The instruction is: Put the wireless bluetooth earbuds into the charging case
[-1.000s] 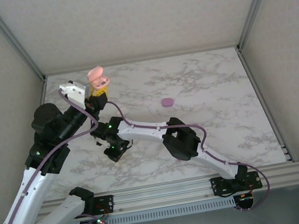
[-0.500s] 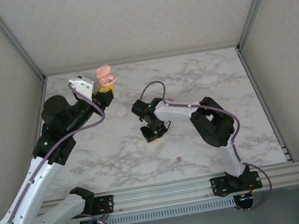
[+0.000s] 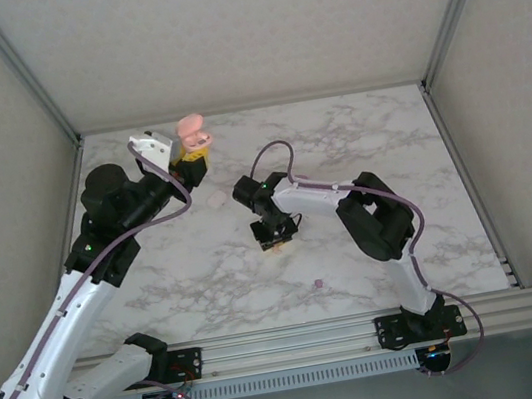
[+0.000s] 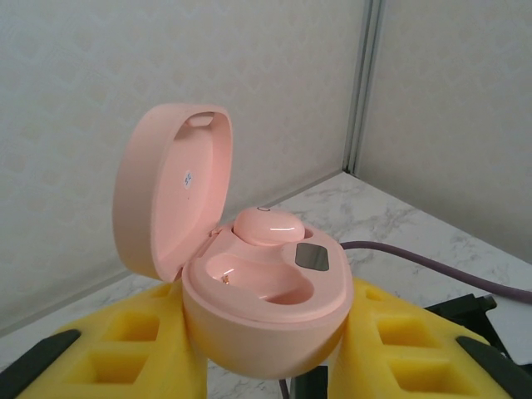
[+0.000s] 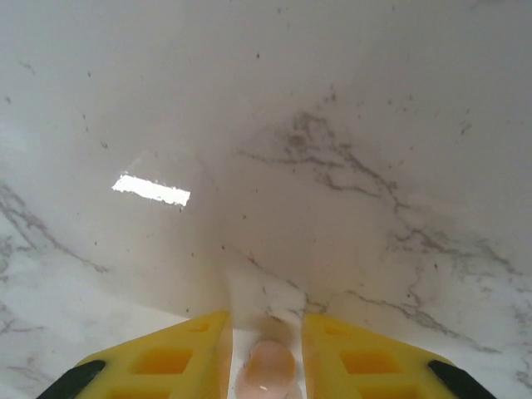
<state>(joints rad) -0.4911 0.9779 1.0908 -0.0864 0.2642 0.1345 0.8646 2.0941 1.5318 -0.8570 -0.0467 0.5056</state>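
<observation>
In the upper left of the top view the left gripper pinches an open salmon-pink rounded plastic charging case with one salmon-pink pebble-like earbud seated inside, while at centre frame the right gripper flanks a second salmon-pink earbud, though I cannot tell whether it is clamping or loose.

Bright, even, diffuse light falls from above: in the overhead view the arms cast only faint, soft-edged shadows on the marble tabletop. From the right wrist, a hard white patch of glare lies ahead-left of the right pincer, a broad grey shadow spreads just ahead of it, and the salmon-pink earbud between its pads is blurred. The pink charging case in the left pincer is sharp, its lid mildly glossy.
</observation>
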